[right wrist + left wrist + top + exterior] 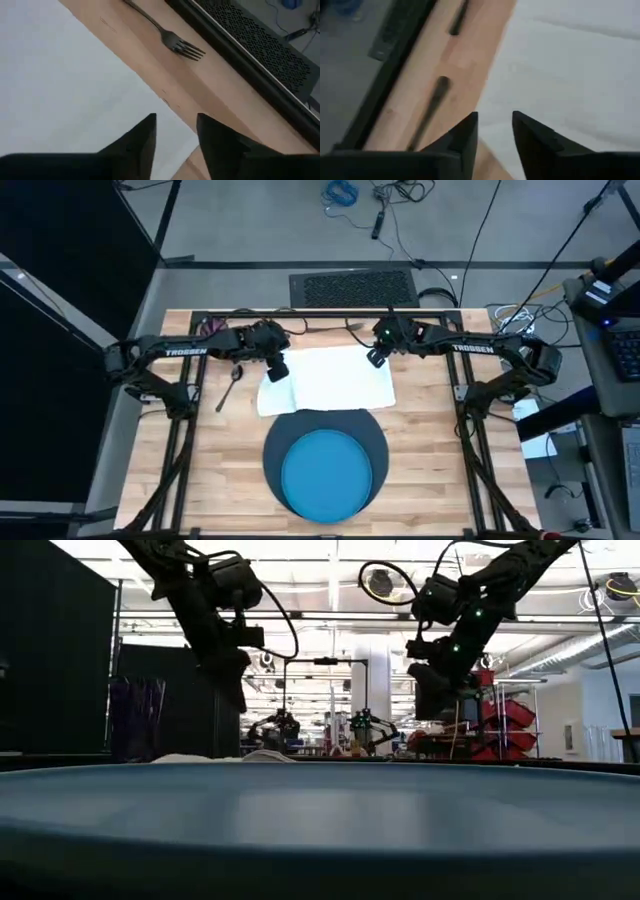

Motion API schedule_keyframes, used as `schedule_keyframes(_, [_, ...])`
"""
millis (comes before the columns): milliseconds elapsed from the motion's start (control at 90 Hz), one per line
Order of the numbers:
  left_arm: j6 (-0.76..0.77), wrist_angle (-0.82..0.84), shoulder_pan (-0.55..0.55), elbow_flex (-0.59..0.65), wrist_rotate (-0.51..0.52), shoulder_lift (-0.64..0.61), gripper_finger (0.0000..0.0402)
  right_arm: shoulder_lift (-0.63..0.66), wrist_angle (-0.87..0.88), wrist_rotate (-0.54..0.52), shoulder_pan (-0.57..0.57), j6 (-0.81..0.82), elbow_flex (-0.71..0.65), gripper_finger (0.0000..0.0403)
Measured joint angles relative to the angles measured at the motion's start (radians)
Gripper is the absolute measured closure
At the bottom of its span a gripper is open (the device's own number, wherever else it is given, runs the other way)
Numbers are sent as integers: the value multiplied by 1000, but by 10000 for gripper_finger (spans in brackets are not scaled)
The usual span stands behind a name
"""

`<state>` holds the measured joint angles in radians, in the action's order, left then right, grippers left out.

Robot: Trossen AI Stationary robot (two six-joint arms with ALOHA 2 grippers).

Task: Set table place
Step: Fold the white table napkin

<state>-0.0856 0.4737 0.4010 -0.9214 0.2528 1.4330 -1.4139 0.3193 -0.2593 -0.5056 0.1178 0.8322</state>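
White napkin (pixel 328 379), one plate (pixel 327 474), one fork (pixel 167 34).

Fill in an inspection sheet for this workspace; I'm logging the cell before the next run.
Surface: wooden table, black frame around it.
Job's things: blue plate on the dark mat; white napkin spread flat behind them; spoon left of the napkin; fork near the back edge.
Clutter: purple cup-like object at the table's back left corner.
Grippers: left gripper over the napkin's left edge, open; right gripper over its back right part, open.
Cables: loose cables on the floor beyond the table.
Surroundings: black perforated panel behind the table; red bins in the room.
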Motion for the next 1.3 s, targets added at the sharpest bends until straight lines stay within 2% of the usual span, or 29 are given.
schedule_keyframes(78, [30, -1, 4, 0, -9, 0, 273, 0, -8, 5, 0, 12, 0, 250])
schedule_keyframes(122, [63, 0, 6, 0, -53, 2, 272, 0, -7, 26, 1, 35, 0, 246])
schedule_keyframes(256, [105, 8, -1, 4, -215, 43, 272, 0, -9, 174, 20, 79, 0, 243])
schedule_keyframes(344, [105, -20, -19, 18, -262, 87, 271, 0, -15, 185, 49, 80, 0, 243])
schedule_keyframes(644, [53, -138, -37, 30, -221, 239, 271, 0, -31, 182, 77, 80, 0, 243])
schedule_keyframes(733, [52, -172, -37, 29, -215, 243, 271, 0, -31, 181, 76, 80, 0, 243])
schedule_keyframes(911, [45, -173, -32, 29, -132, 244, 271, 0, -30, 181, 76, 77, 0, 243])
schedule_keyframes(1300, [43, -173, -5, 29, -94, 244, 271, 0, -30, 181, 76, 77, 0, 243])
